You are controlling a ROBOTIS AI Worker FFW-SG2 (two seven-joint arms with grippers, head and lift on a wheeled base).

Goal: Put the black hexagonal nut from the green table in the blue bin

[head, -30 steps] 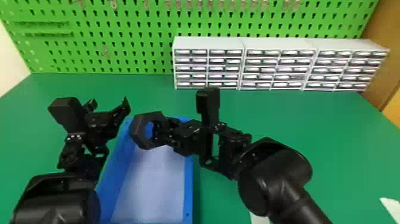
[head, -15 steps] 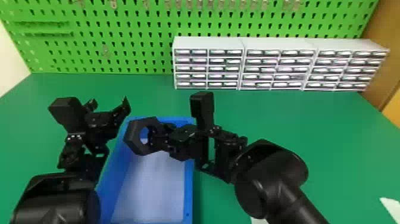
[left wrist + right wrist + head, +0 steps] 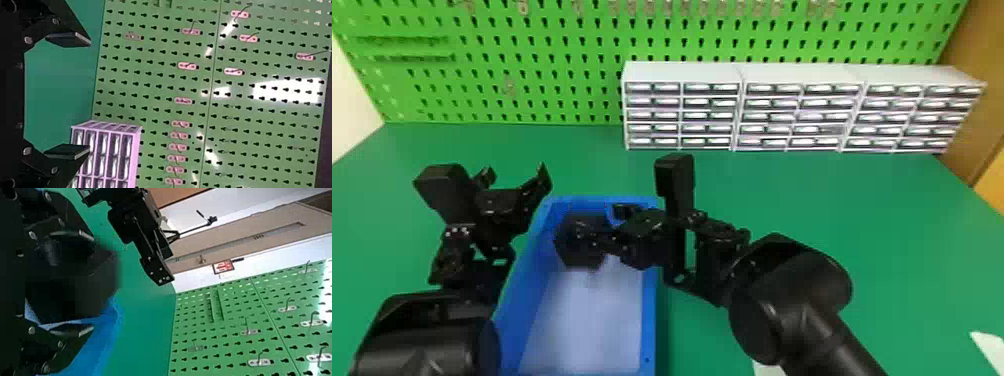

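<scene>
Hovering at the blue bin (image 3: 649,325)'s far end, the right hand (image 3: 599,220) has its fingers spread around the blurred black hexagonal nut (image 3: 577,252); whether they touch it, one cannot tell. The left hand (image 3: 515,176), also spread, hangs above the green desk (image 3: 807,200).

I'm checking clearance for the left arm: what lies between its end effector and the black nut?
In the head view, the blue bin's far left corner shows between the left end effector and the nut.
</scene>
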